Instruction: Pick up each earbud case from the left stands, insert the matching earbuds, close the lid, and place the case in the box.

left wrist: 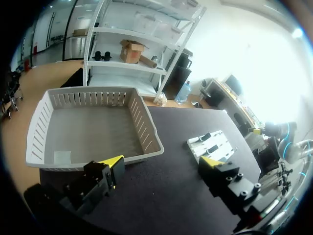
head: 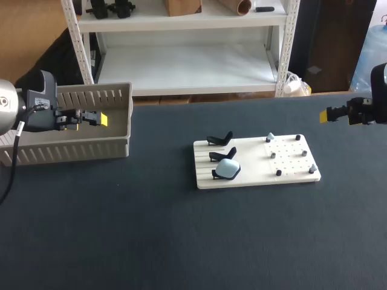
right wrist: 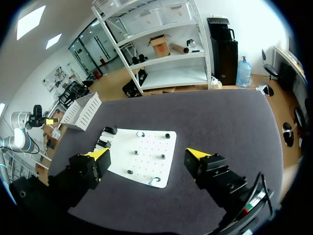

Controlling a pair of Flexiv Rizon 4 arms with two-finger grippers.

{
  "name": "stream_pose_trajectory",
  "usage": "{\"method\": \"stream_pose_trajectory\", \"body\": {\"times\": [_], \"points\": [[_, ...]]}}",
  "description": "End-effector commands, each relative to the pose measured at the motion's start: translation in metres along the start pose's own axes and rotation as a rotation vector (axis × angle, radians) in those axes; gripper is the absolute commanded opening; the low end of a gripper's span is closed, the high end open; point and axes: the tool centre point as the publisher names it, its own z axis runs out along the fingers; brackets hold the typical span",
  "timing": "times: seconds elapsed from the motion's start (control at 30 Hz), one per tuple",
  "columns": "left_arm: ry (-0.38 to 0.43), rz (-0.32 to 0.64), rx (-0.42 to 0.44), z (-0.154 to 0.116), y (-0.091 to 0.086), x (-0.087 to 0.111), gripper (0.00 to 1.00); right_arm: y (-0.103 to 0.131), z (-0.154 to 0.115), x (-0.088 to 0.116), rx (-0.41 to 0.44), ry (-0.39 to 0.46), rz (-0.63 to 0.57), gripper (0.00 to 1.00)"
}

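By my judgement the task is in its later part. On the white board (head: 257, 179) in the middle of the desk (head: 151, 241) there are three black stands (head: 220, 140). Only the front one carries a light blue earbud case (head: 227, 170), and the two stands behind it are bare. I cannot tell whether its lid is open. On the other half of the board stand small pegs. One pale blue earbud (head: 270, 137) sits at the far corner and seems to match the case. Another pale blue one sits at the near right corner. The other pieces are dark and too small to name. So this case waits to be picked up, filled, closed and put away. The box (head: 72, 151), a grey slatted basket, stands well apart from the board, on the side of the stands. In the left wrist view its floor is almost bare. A pale square patch (left wrist: 62, 156) lies in one corner, and I cannot tell if it is a case. The left claw (left wrist: 162, 163) hangs over the box with fingers apart, holding nothing. The right claw (right wrist: 147, 154) hovers well apart from the board's peg side, also wide apart and empty.
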Motion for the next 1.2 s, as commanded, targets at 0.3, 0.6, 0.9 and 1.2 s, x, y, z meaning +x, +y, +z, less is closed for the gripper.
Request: {"method": "stream_pose_trajectory", "body": {"times": [0.3,0.6,0.9,1.2], "points": [[0.0,0.0,0.0,0.0,0.0,0.0,1.0,-0.002,0.001,0.0,-0.007,0.001,-0.002,1.0],[0.0,0.0,0.0,0.0,0.0,0.0,1.0,-0.002,0.001,0.0,-0.007,0.001,-0.002,1.0],[0.0,0.0,0.0,0.0,0.0,0.0,1.0,-0.002,0.001,0.0,-0.007,0.001,-0.002,1.0],[0.013,0.15,0.099,0.002,-0.018,-0.009,1.0,-0.002,0.001,0.0,-0.007,0.001,-0.002,1.0]]}}
